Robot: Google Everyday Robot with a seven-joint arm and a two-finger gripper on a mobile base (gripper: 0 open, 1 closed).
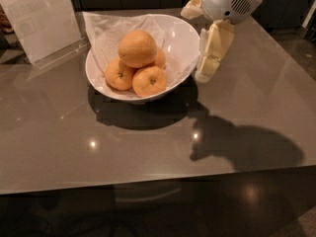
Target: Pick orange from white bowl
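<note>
The orange is seen in the bowl, stacked on smaller oranges over the paper. The gripper is held pointing down just beside the bowl's right rim, outside it, above the table. Its jaws are parted.

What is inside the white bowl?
The white bowl holds crinkled paper lining and the orange, which sits on top of smaller oranges. The pile and paper hide the bowl's bottom. The gripper hangs outside, close beside the rim.
</note>
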